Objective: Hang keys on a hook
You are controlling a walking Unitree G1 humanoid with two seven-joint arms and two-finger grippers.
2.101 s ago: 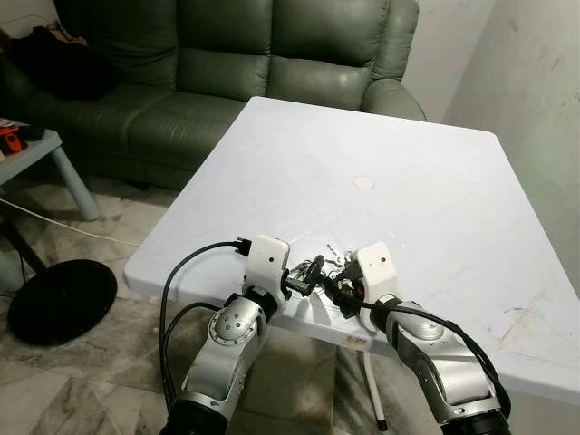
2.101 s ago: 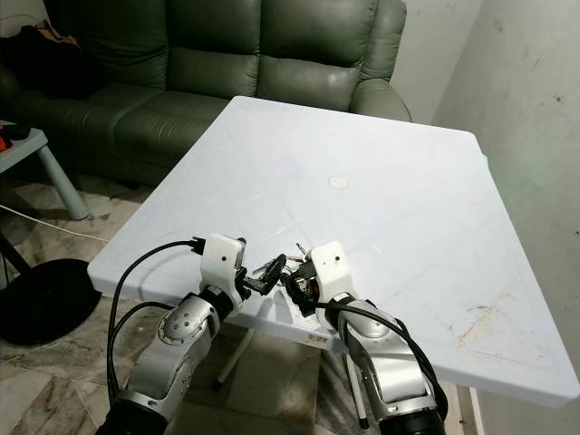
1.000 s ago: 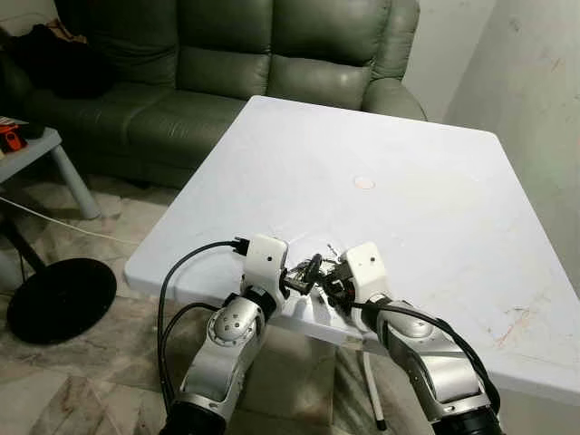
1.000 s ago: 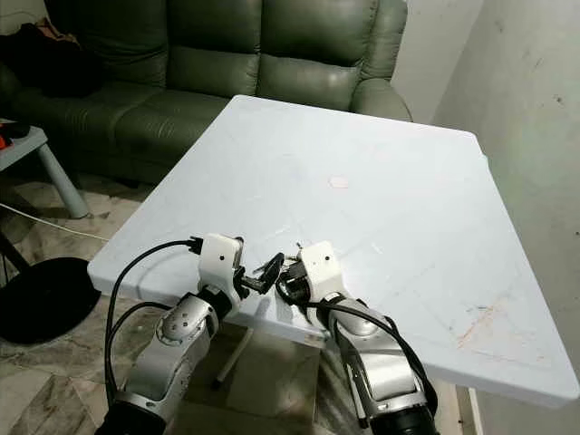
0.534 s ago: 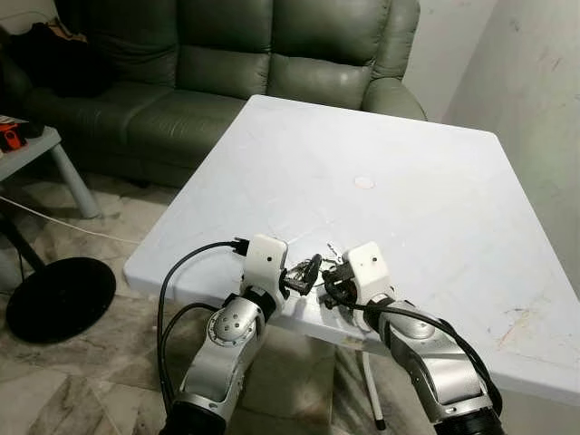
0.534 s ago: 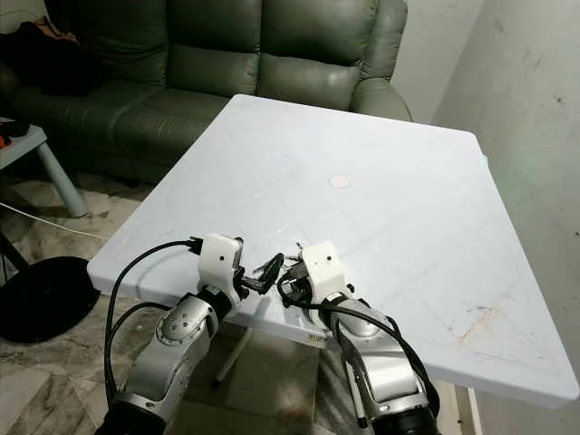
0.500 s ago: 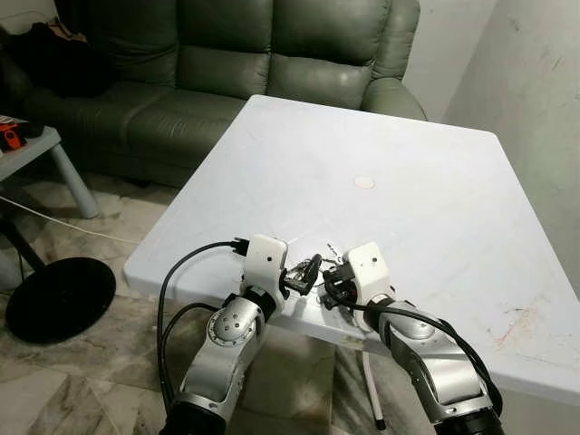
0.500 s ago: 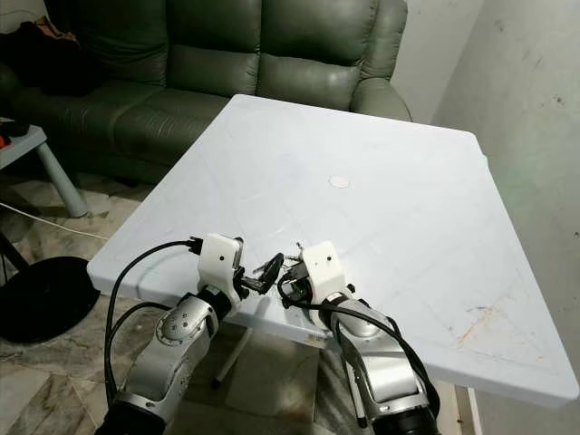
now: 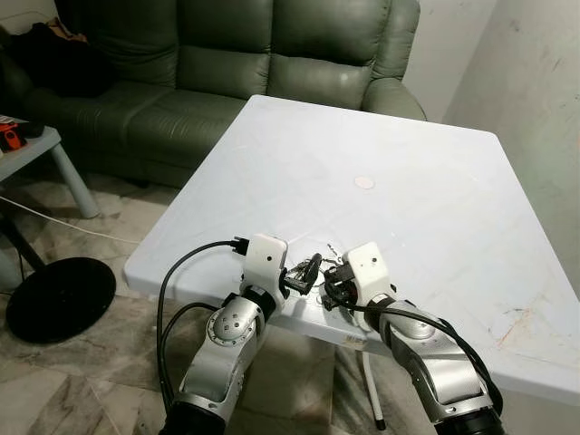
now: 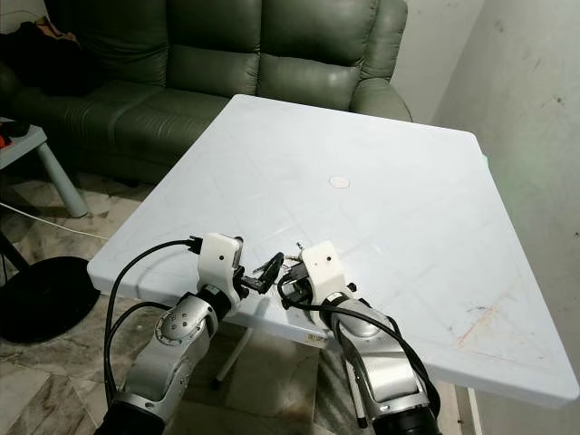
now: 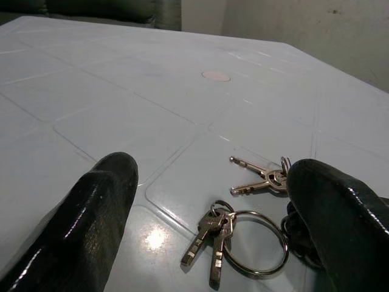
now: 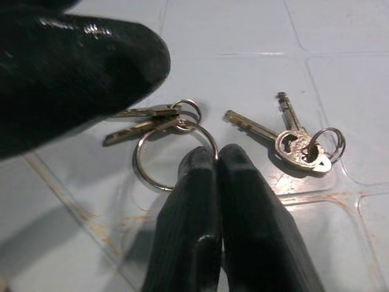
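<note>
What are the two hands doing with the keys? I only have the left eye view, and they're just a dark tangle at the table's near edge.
Observer: In the right wrist view the right hand is shut, its tips meeting on the rim of the large ring, apparently pinching it.
Reviewer: And the left one?
Observer: The left hand is wide open, with the keys lying between its fingers.
Reviewer: Is it one bunch of keys?
Observer: Two. The large ring carries two keys, and a small ring beside it carries two more. Only the second lies flat on the table.
</note>
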